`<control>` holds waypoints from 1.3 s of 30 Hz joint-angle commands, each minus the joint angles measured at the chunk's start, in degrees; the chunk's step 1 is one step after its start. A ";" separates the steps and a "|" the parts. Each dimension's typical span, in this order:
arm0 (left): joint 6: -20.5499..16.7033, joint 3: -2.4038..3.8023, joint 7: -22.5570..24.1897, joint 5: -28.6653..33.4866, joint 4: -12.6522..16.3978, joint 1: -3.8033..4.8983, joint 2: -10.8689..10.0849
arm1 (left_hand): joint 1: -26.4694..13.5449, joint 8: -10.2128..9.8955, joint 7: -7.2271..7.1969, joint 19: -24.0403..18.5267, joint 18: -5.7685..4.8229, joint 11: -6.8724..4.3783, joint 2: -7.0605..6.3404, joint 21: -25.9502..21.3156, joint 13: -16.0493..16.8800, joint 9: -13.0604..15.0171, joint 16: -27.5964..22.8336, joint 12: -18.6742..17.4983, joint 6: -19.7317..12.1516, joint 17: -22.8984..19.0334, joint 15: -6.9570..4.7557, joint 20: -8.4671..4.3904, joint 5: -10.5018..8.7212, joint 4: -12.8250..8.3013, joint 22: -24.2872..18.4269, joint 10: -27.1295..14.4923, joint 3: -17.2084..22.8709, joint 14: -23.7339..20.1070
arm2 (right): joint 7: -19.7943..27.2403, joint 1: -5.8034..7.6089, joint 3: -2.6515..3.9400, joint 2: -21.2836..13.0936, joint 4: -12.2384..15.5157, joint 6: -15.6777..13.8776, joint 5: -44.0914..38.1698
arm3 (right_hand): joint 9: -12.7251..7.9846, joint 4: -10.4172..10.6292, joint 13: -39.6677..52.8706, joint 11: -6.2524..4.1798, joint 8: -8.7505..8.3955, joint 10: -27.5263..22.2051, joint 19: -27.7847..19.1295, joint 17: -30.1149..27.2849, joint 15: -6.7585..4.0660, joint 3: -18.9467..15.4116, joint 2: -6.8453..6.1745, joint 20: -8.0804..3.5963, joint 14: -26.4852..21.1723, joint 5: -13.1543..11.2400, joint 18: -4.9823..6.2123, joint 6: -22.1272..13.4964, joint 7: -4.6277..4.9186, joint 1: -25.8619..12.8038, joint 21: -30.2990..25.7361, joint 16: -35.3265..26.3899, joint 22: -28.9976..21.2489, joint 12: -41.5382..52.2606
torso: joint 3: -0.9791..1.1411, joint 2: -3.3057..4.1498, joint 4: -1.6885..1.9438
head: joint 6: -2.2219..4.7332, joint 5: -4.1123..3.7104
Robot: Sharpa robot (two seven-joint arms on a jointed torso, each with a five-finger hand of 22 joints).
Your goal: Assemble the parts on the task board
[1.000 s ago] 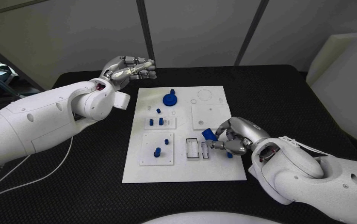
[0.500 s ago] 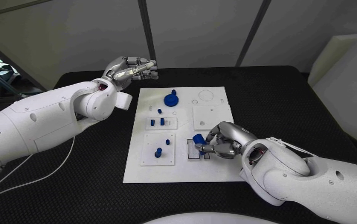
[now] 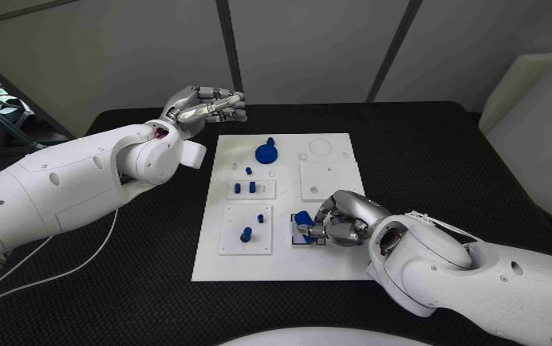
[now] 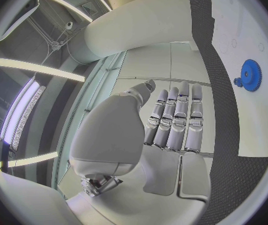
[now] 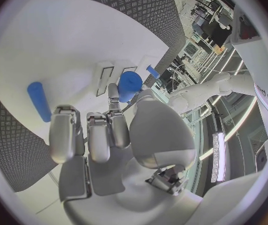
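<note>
The white task board [image 3: 281, 262] lies mid-table. My right hand [image 3: 343, 220] pinches a blue part [image 3: 304, 218] between thumb and a finger, low over the slotted holder [image 3: 301, 238] at the board's near right. The right wrist view has that blue part [image 5: 131, 84] at the fingertips beside the dark slots [image 5: 104, 78], and a blue cylinder [image 5: 39, 101] lying loose on the board. A blue gear [image 3: 265, 153] sits near the far edge, and blue pegs [image 3: 242, 188] stand in the middle block. My left hand [image 3: 205, 107] hangs empty above the table's far left.
Another peg block [image 3: 245, 234] with blue pegs sits at the board's near left, and a plain white block [image 3: 320, 178] at centre right. The left wrist view catches the blue gear [image 4: 251, 75] on the board [image 4: 246, 20]. Black matting [image 3: 437, 155] surrounds the board.
My right hand has carried the blue part a little leftward, from just beside the slotted holder to over it. The left hand has hardly moved.
</note>
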 commanded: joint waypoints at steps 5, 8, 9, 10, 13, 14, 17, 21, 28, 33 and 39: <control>0.71 0.05 0.16 0.25 0.22 0.10 -0.06 | -0.48 0.25 0.03 0.38 -0.17 0.14 -0.04 0.02 -0.02 0.02 -0.38 -0.19 -0.30 0.02 0.02 -0.16 0.01 0.04 -0.06 -0.01 -0.26 0.39 | 0.33 0.07 0.03 0.57 -0.34 0.55 0.12 | 1.41 -0.10 6.54 -0.52 0.03 1.84 -0.03 15.10 -0.51 -2.58 0.00 -0.58 5.96 -6.35 -0.88 1.00 -0.88 -3.91 0.07 0.25 4.23 -0.50 | -0.03 -0.03 -0.02 | 0.00 0.13; 0.69 0.05 0.14 0.25 0.25 0.10 -0.14 | -0.48 0.25 0.03 0.38 -0.17 0.14 -0.04 0.02 -0.02 0.02 -0.38 -0.19 -0.30 0.02 0.02 -0.16 0.01 0.04 -0.06 -0.01 -0.26 0.39 | 0.37 0.07 0.03 0.64 -0.48 0.06 -0.30 | 2.25 -0.26 5.98 -0.45 -0.18 1.52 -0.10 15.10 -0.46 -4.07 -0.47 -0.56 5.96 -12.98 -0.87 0.79 -0.83 -7.19 -0.02 0.25 4.16 -1.38 | -0.03 -0.02 -0.04 | -0.06 0.12; 0.68 0.05 0.13 0.25 0.27 0.10 -0.17 | -0.48 0.25 0.03 0.38 -0.17 0.14 -0.04 0.02 -0.02 0.02 -0.38 -0.19 -0.30 0.02 0.02 -0.16 0.01 0.04 -0.06 -0.01 -0.26 0.39 | 0.40 0.07 0.03 0.66 -0.52 -0.15 -0.43 | 2.55 0.01 5.69 -0.44 -0.29 1.36 -0.14 15.10 -0.43 -4.22 -1.00 -0.55 5.96 -15.45 -0.85 0.69 -0.76 -8.30 -0.07 0.25 4.11 -1.82 | -0.03 -0.02 -0.04 | -0.06 0.12; 0.68 0.05 0.12 0.25 0.28 0.10 -0.19 | -0.48 0.25 0.03 0.38 -0.17 0.14 -0.04 0.02 -0.02 0.02 -0.38 -0.19 -0.30 0.02 0.02 -0.16 0.01 0.04 -0.06 -0.01 -0.26 0.39 | 0.41 0.07 0.03 0.66 -0.54 -0.30 -0.51 | 2.78 0.11 5.49 -0.43 -0.38 1.25 -0.17 15.10 -0.39 -4.13 -1.33 -0.53 5.96 -16.86 -0.84 0.61 -0.70 -9.16 -0.11 0.25 4.08 -2.12 | -0.03 -0.02 -0.04 | -0.06 0.12; 0.67 0.05 0.10 0.25 0.32 0.10 -0.26 | -0.39 0.27 0.03 0.40 -0.17 0.14 0.01 0.02 -0.02 0.02 -0.48 -0.20 -0.32 0.02 0.02 -0.15 0.02 0.01 -0.23 -0.04 -0.30 0.40 | 0.44 0.07 0.03 0.66 -0.60 -0.70 -1.11 | 3.51 0.12 5.29 -0.31 -0.63 1.13 -0.21 15.10 -0.34 -2.93 -2.58 -0.44 5.96 -19.71 -0.83 0.43 -0.66 -11.32 -0.17 0.25 4.06 -2.58 | -0.03 0.00 -0.02 | -0.08 0.14; 0.67 0.05 0.09 0.25 0.33 0.10 -0.27 | -0.39 0.27 0.03 0.40 -0.17 0.14 0.01 0.02 -0.02 0.02 -0.48 -0.20 -0.32 0.02 0.02 -0.15 0.02 0.01 -0.23 -0.04 -0.30 0.40 | 0.45 0.07 0.03 0.64 -0.61 -0.79 -1.28 | 3.54 0.12 5.28 -0.31 -0.64 1.12 -0.21 15.10 -0.34 -2.87 -2.63 -0.44 5.96 -19.73 -0.82 0.43 -0.65 -11.34 -0.17 0.25 4.05 -2.60 | -0.01 -0.01 -0.03 | -0.11 0.17; 0.66 0.05 0.09 0.25 0.36 0.11 -0.34 | -0.39 0.27 0.03 0.40 -0.17 0.14 0.01 0.02 -0.02 0.02 -0.48 -0.20 -0.32 0.02 0.02 -0.15 0.02 0.01 -0.23 -0.04 -0.30 0.40 | 0.48 0.07 0.03 0.55 -0.60 -0.85 -1.49 | 3.98 0.08 5.10 -0.28 -0.80 1.02 -0.27 15.10 -0.31 -1.80 -3.36 -0.40 5.96 -19.82 -0.80 0.34 -0.62 -11.43 -0.25 0.25 3.98 -2.96 | -0.01 -0.03 -0.05 | -0.16 0.16; 0.64 0.05 0.08 0.25 0.39 0.11 -0.42 | -0.39 0.27 0.03 0.40 -0.17 0.14 0.01 0.02 -0.02 0.02 -0.48 -0.20 -0.32 0.02 0.02 -0.15 0.02 0.01 -0.23 -0.04 -0.30 0.40 | 0.79 0.07 0.03 0.32 -0.36 -0.48 -1.87 | 4.86 -0.95 5.24 -0.33 -1.02 1.09 -0.25 15.10 -0.35 0.40 -3.45 -0.42 5.96 -14.79 -0.81 0.34 -0.70 -6.94 -0.26 0.25 4.04 -3.04 | 0.01 -0.04 -0.03 | -0.23 0.17; 0.65 0.05 0.00 0.25 0.37 0.11 -0.54 | -0.37 0.28 0.03 0.40 -0.17 0.14 0.02 0.02 -0.03 0.02 -0.52 -0.21 -0.33 0.02 0.03 -0.15 0.02 -0.01 -0.29 -0.05 -0.32 0.40 | 1.75 0.07 0.03 -0.47 0.63 0.24 -2.16 | 6.07 -3.05 5.75 -0.47 -1.16 1.35 -0.14 15.10 -0.44 1.32 -3.28 -0.49 5.96 -12.80 -0.84 0.64 -0.82 0.18 -0.19 0.25 4.23 -2.71 | 0.05 -0.05 -0.09 | -0.29 0.28; 0.70 0.05 -0.03 0.25 0.36 0.10 -0.57 | -0.33 0.28 0.03 0.41 -0.17 0.14 0.04 0.02 -0.03 0.02 -0.55 -0.21 -0.34 0.02 0.03 -0.15 0.03 -0.03 -0.36 -0.07 -0.33 0.40 | 2.58 0.07 0.03 -0.97 1.40 0.24 -2.19 | 6.49 -3.38 5.98 -0.58 -1.01 1.49 -0.05 15.10 -0.53 1.26 -3.09 -0.54 5.96 -12.71 -0.88 1.02 -0.96 1.34 -0.09 0.25 4.39 -2.51 | 0.07 -0.05 -0.10 | -0.27 0.27; 0.73 0.04 -0.05 0.25 0.29 0.09 -0.51 | -0.33 0.28 0.03 0.41 -0.17 0.14 0.04 0.02 -0.03 0.02 -0.55 -0.21 -0.34 0.02 0.03 -0.15 0.03 -0.03 -0.36 -0.07 -0.33 0.40 | 3.09 0.06 0.03 -1.19 1.76 0.39 -2.21 | 6.75 -3.38 6.30 -0.65 -0.89 1.67 0.04 15.10 -0.58 1.22 -2.80 -0.58 5.96 -12.45 -0.91 1.30 -1.06 1.72 0.00 0.25 4.52 -2.13 | 0.02 -0.05 -0.08 | -0.26 0.24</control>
